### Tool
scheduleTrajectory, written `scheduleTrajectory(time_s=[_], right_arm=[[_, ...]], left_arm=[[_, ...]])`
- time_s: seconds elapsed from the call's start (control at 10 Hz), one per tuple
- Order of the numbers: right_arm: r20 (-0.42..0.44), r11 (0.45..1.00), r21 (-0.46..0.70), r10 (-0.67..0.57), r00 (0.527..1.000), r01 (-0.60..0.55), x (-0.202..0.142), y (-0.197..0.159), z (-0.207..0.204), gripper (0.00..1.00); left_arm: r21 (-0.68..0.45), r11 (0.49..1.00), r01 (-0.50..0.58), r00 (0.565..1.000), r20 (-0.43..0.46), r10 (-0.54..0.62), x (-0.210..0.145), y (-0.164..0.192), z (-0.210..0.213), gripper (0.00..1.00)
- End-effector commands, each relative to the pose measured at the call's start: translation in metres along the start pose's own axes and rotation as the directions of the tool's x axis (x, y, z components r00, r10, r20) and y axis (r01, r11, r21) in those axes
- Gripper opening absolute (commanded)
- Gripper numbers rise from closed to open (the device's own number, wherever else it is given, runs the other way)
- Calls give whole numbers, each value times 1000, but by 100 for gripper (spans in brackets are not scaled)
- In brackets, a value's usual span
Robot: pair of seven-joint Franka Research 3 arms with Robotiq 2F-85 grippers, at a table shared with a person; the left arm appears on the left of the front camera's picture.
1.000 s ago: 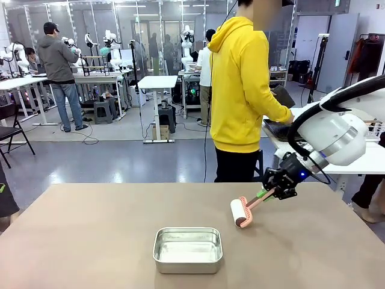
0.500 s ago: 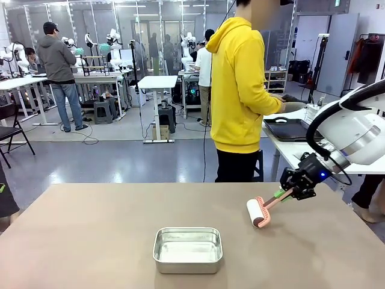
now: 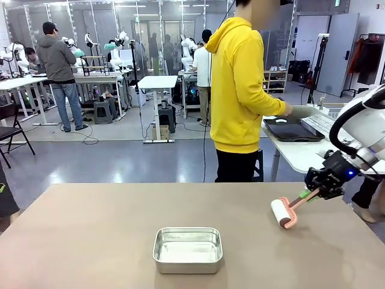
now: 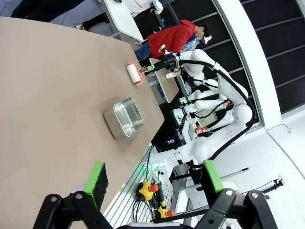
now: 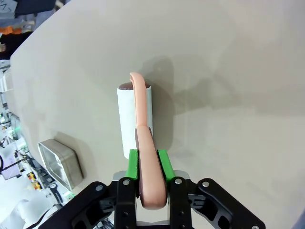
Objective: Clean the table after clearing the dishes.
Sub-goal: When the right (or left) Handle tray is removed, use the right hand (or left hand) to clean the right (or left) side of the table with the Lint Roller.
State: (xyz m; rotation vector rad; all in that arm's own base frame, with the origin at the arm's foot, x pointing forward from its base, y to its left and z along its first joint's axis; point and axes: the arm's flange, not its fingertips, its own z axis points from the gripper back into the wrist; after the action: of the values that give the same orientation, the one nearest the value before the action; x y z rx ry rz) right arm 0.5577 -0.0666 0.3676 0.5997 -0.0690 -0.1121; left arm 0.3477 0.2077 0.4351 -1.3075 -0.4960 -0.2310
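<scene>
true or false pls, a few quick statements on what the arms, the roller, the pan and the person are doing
1. The right gripper is shut on the lint roller's pink handle. True.
2. The lint roller lies inside the steel pan. False: it is out over the table, apart from the pan, toward the robot's right.
3. The left gripper has its fingers open with nothing between them. True.
4. The person in the yellow hoodie is reaching for the steel pan. False: the person is turned to the white side table, with a hand above the dark tray there.
</scene>
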Motion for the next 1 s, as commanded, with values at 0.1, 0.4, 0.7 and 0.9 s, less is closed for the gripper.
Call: scheduleTrajectory(time_s=[0.1,0.4,0.7,0.9], right_arm=[[-18,967,-250,-46,999,40,-11,-43,-3,14],[-38,918,-397,-47,998,28,-9,-52,14,14],[-41,860,-505,-115,993,79,-11,-52,23,14],[-45,839,-538,-124,991,81,-13,-43,31,14]], left_arm=[[4,1000,1,1000,-4,-1,-2,-5,2,100],[4,1000,1,1000,-4,-1,-2,-5,2,100],[4,1000,1,1000,-4,-1,-2,-5,2,100],[4,1000,1,1000,-4,-1,-2,-5,2,100]])
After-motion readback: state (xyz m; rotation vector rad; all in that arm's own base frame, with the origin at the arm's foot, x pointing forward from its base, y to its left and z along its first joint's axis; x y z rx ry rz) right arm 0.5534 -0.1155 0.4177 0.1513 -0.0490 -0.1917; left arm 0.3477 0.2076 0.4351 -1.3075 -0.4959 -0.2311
